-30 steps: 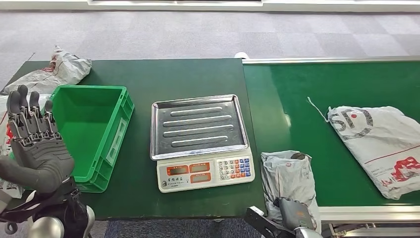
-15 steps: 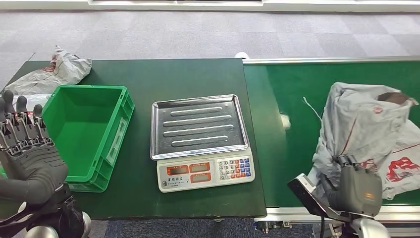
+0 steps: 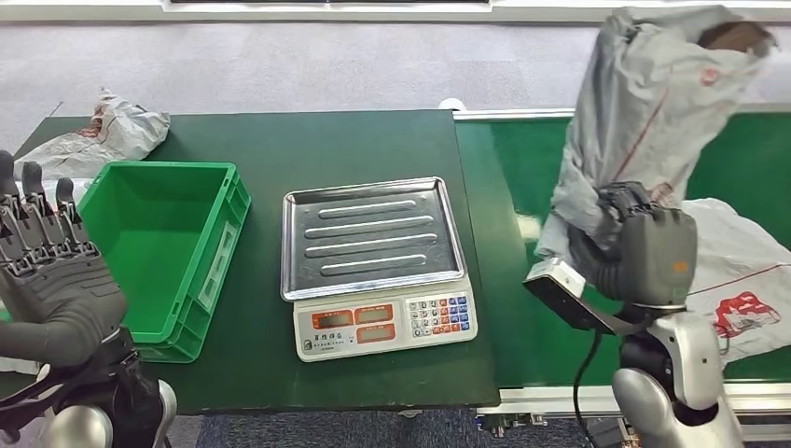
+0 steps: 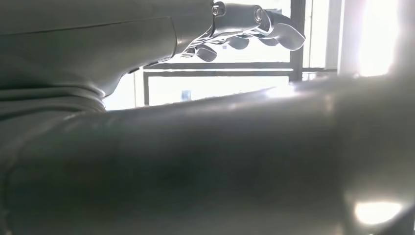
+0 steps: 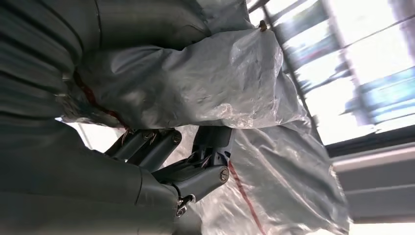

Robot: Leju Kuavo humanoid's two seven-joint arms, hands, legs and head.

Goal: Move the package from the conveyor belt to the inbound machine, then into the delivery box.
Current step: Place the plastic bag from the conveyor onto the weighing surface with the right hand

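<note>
The right robot hand (image 3: 644, 252) grips a grey plastic mailer package (image 3: 653, 103), fingers (image 5: 195, 166) wrapped around its lower end, holding it upright in the air above the green conveyor belt (image 3: 522, 187). The left robot hand (image 3: 51, 280) is raised, fingers spread and holding nothing, beside the green crate (image 3: 219, 243). A weighing scale (image 3: 373, 261) sits on the dark green surface (image 3: 354, 140).
</note>
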